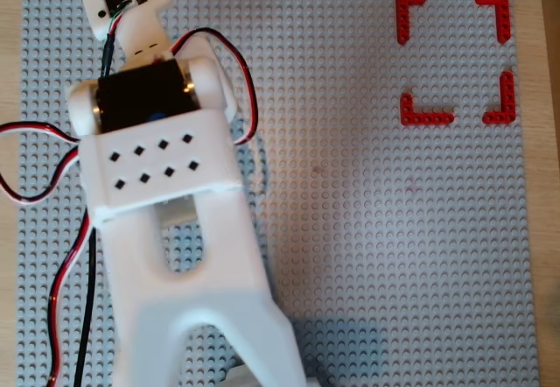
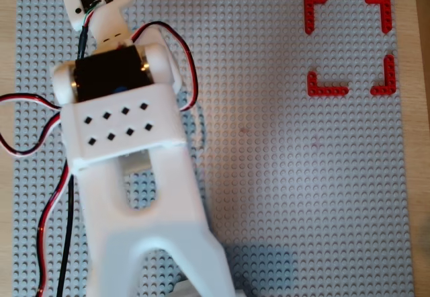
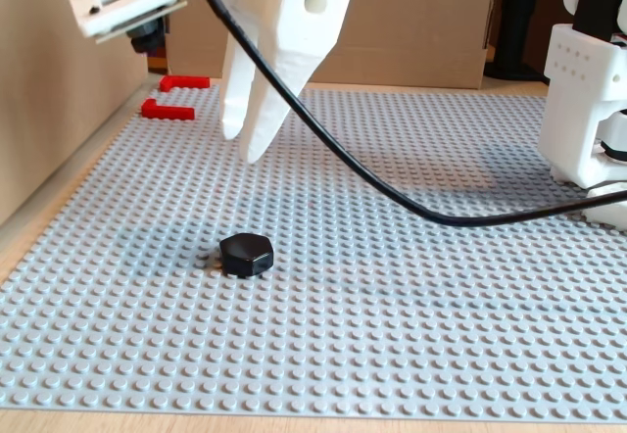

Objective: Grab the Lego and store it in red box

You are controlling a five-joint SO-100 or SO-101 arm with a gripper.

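Note:
The Lego (image 3: 245, 254), a small glossy black hexagonal piece, lies on the grey studded baseplate (image 3: 411, 286) in the fixed view. In both overhead views the arm hides it. My gripper (image 3: 245, 147) hangs above and a little behind the Lego, clear of it, with its white fingers (image 3: 235, 110) close together and nothing between them. The red box (image 1: 426, 116) is an outline of four red corner pieces at the top right of both overhead views (image 2: 327, 89). In the fixed view two of its pieces show far back on the left (image 3: 168, 112).
My white arm (image 1: 166, 194) with red and black cables (image 1: 241, 72) covers the left of the baseplate (image 1: 367, 229) in both overhead views. A black cable (image 3: 392, 198) sags across the fixed view. The arm's base (image 3: 588, 100) stands at the right. A wall runs along the left.

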